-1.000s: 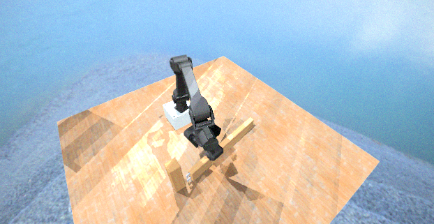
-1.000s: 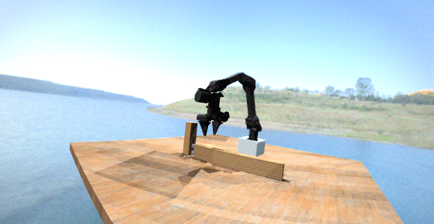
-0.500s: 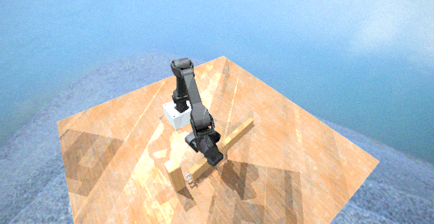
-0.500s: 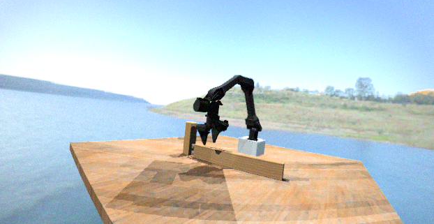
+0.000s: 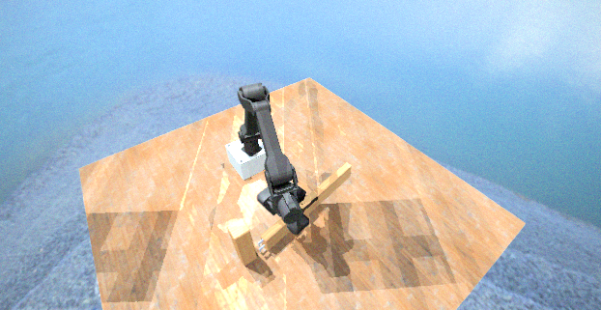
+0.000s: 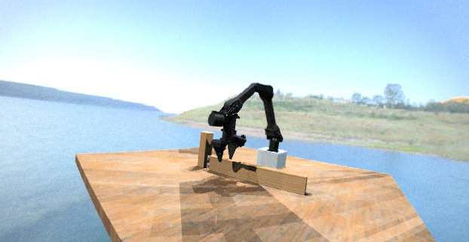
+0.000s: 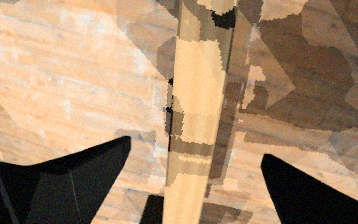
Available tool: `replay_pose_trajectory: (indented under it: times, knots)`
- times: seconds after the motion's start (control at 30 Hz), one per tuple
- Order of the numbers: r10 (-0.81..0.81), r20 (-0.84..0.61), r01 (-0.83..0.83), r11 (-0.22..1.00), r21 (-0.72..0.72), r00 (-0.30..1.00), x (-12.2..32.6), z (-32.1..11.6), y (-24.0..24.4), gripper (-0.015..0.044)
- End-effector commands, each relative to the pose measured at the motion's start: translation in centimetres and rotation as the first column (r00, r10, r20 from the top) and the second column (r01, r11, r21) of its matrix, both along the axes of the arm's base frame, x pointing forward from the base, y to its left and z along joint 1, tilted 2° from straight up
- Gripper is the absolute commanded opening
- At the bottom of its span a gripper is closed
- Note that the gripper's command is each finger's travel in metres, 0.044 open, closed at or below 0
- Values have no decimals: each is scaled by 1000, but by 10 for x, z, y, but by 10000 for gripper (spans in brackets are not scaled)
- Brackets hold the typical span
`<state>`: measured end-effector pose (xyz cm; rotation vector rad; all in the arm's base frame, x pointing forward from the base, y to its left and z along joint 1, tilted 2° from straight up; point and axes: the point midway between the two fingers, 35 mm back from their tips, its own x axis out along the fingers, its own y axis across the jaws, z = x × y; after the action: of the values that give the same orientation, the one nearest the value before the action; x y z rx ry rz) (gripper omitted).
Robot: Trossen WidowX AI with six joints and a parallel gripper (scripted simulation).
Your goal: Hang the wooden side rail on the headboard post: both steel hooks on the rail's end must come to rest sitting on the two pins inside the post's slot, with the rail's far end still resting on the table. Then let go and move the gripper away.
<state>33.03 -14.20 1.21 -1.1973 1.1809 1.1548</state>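
1 long, straight wooden side rail (image 5: 333,183) (image 6: 279,180) (image 7: 196,120), on the wooden desk (image 5: 386,175) (image 6: 132,189) (image 7: 55,75), its hooked end near 1 upright wooden post (image 5: 243,247) (image 6: 205,149); 1 pair of black, pointed jaws (image 5: 296,228) (image 6: 225,159), spread wide above the rail, gripping nothing.
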Motion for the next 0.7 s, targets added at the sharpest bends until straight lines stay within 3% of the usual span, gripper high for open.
replay_pose_trajectory:
  times: [0.0, 0.67]
  knots:
    - [3, -8, -2, 1000, 8, 1000, -2, -8, 2, 440]
    - [3, -8, -2, 1000, 8, 1000, -2, -40, 3, 440]
